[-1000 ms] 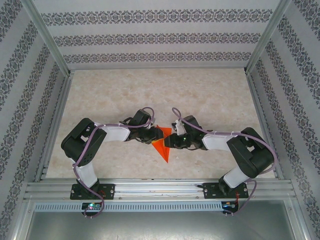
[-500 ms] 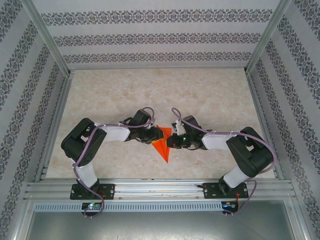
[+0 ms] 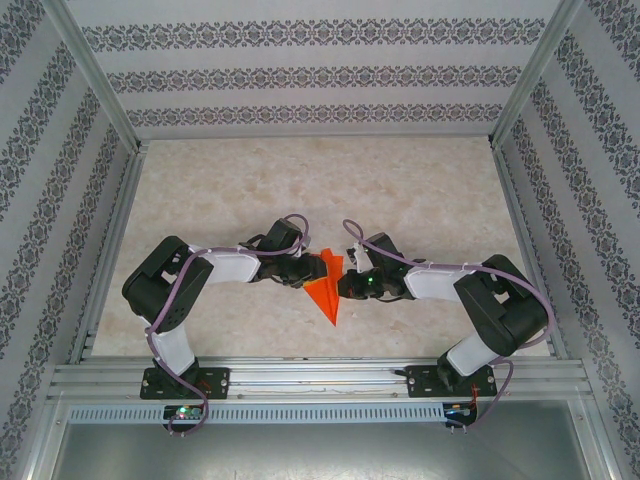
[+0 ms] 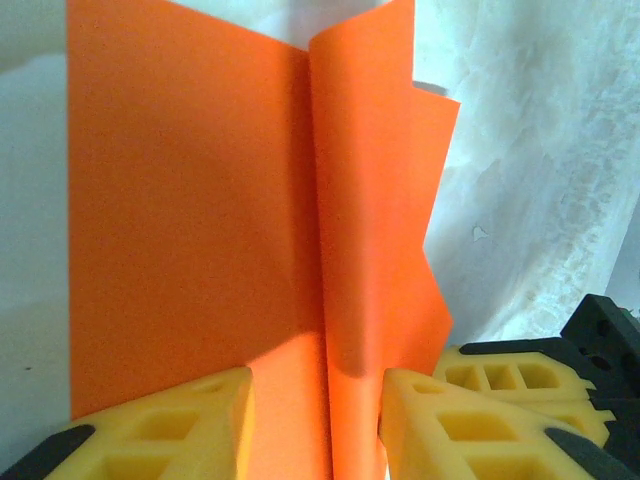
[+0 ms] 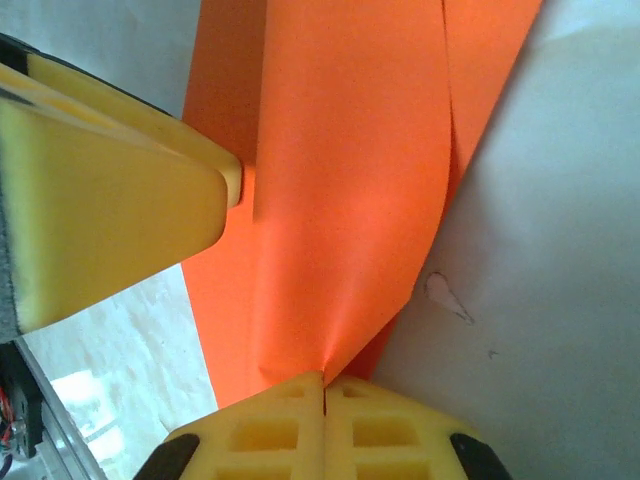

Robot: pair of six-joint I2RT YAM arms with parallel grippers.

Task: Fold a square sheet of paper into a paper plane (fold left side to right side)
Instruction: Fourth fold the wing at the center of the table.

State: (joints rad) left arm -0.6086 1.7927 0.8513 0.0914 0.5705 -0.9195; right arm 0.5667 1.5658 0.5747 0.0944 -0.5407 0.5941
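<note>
The orange sheet of paper (image 3: 326, 297) lies on the table between the two arms, folded to a narrow shape with its point toward the near edge. My left gripper (image 3: 305, 272) is at its left side. In the left wrist view the yellow fingers (image 4: 170, 430) stand apart on the paper (image 4: 190, 220), and a raised flap rises between them. My right gripper (image 3: 345, 283) is at the paper's right side. In the right wrist view that gripper (image 5: 325, 378) is shut on the edge of a lifted flap of the paper (image 5: 350, 180), with a left finger (image 5: 110, 200) across from it.
The marbled tabletop (image 3: 400, 190) is boxed in by patterned walls at the back and both sides. An aluminium rail (image 3: 320, 378) runs along the near edge by the arm bases. A small mark (image 5: 445, 295) shows on the table beside the paper.
My right gripper has closed onto the paper's right flap and lifted its edge a little. The left gripper has stayed where it was, unchanged.
</note>
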